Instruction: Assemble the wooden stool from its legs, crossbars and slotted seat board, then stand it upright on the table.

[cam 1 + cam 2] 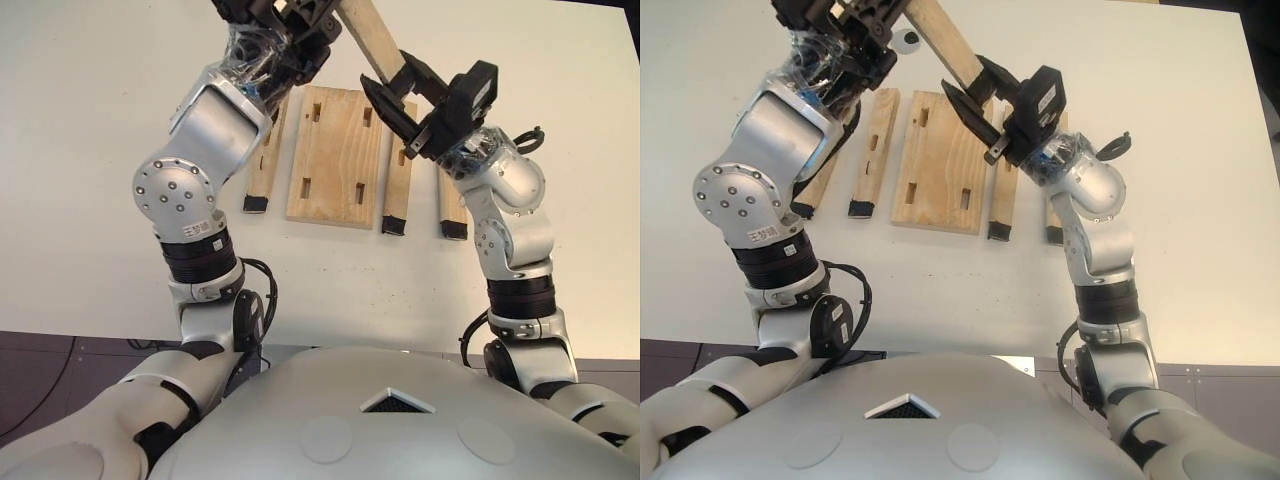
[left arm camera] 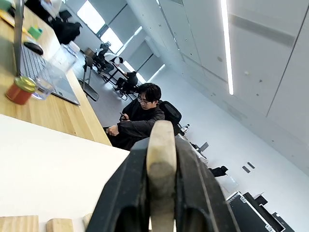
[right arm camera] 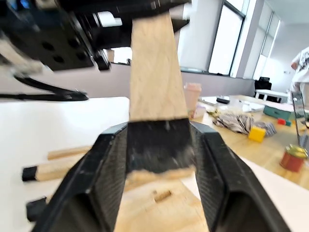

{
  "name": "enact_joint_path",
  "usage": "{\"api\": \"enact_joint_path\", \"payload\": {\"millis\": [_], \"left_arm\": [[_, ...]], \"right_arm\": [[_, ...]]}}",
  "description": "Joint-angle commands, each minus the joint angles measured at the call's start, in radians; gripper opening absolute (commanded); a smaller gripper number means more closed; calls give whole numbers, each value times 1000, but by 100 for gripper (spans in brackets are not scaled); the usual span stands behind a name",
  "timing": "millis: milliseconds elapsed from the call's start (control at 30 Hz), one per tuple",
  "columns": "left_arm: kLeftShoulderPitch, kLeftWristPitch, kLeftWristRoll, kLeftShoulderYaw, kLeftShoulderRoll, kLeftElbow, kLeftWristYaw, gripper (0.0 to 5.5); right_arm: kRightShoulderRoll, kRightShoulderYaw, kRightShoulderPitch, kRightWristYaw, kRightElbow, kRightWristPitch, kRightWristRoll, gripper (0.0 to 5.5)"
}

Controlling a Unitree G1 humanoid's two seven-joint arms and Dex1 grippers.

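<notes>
The step in hand is, I judge, a handover or re-grip of one leg in the air; nothing is joined yet.

The left gripper [image 2: 161, 150] is high over the far side of the table [image 1: 100, 150], and its fingers are closed on the upper part of the leg [image 1: 372, 38]. The leg slants down toward the right, above the board [image 1: 335, 160] and not touching it. Its lower end has a black cap [image 3: 157, 145]. The right gripper [image 1: 390, 78] has one finger on each side of this cap, but it is opening, so it seems to be letting go.

The next move, I think, calls for the right gripper to finish letting go while the left keeps a firm hold. Then the plain end must be turned to a slot [image 1: 305, 188] and lined up straight, because a tilted leg may jam.

The board is pale wood and lies flat with four small slots. One capped piece [image 1: 262, 175] lies just left of it, and two pieces [image 1: 397, 195] lie at its right, the nearer one just beside it.
</notes>
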Motion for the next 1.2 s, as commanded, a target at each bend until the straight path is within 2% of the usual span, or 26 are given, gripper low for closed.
{"api": "enact_joint_path", "payload": {"millis": [33, 67, 200, 400, 733, 1067, 1200], "left_arm": [[65, -111, 181, -12, 96, 10, -82, 38], [98, -170, 253, -9, 136, 21, -123, 38], [258, -448, 511, 46, 282, 171, -286, 38], [273, -706, 663, 82, 321, 452, -412, 38], [219, -913, 771, 61, 308, 745, -509, 38], [306, -1016, 833, 31, 295, 957, -550, 38], [312, -1034, 833, 27, 301, 969, -545, 38]], "right_arm": [[-20, -37, -6, -47, 78, 18, -42, 267], [-28, -49, -4, -54, 96, 23, -47, 292], [-38, -90, 10, -92, 142, 12, -78, 296], [-32, -93, -5, -95, 175, 5, -86, 296], [-32, -93, -1, -91, 170, 9, -87, 296], [-29, -84, -2, -91, 173, 15, -89, 296], [-27, -83, 3, -96, 168, 14, -92, 296]]}}
